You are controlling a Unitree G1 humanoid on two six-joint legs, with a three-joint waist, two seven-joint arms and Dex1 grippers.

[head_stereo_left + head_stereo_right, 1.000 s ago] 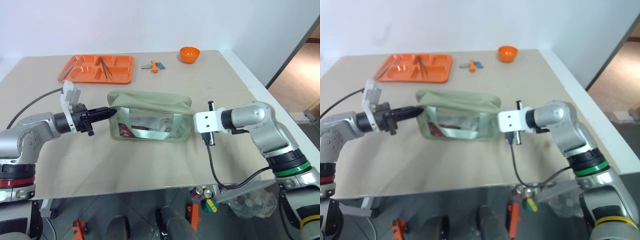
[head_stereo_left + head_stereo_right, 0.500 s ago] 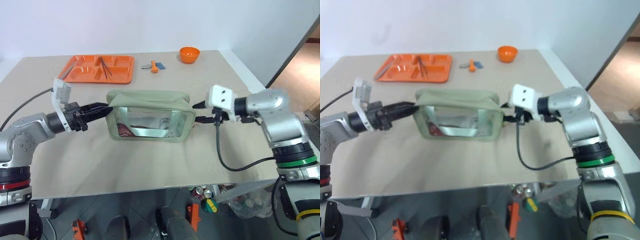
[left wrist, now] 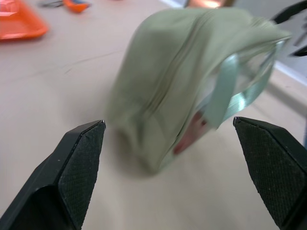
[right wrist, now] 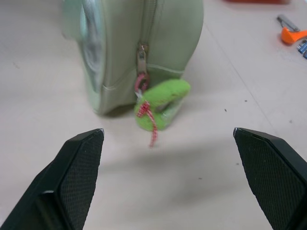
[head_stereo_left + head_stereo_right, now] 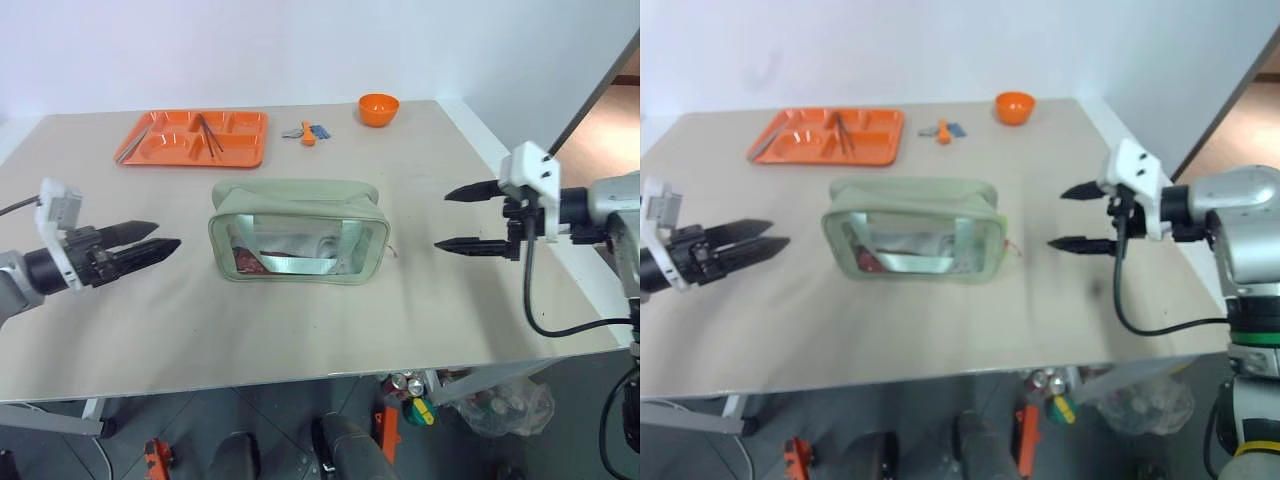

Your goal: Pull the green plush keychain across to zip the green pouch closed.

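Right wrist view looks straight at the end of the green pouch (image 4: 139, 48), where the zipper pull sits at the end of the closed zip line and the green plush keychain (image 4: 160, 109) hangs from it, resting on the table (image 4: 216, 158) against the pouch's foot, its red-and-white cord trailing down. The keychain lies between the two spread fingers (image 4: 72, 177) but ahead of them, touching neither. From the head camera, the right gripper (image 5: 468, 217) hovers to the right of the pouch, jaws wide apart and empty, pointing toward it across a stretch of bare table. The left gripper (image 5: 150, 238) is likewise parted and empty, off the pouch's left end with a clear gap. The pouch stands upright mid-table, its clear window and strap facing the robot. An orange tray (image 5: 190, 140) and an orange bowl (image 5: 379, 108) sit at the far edge. No writing or label is legible anywhere.
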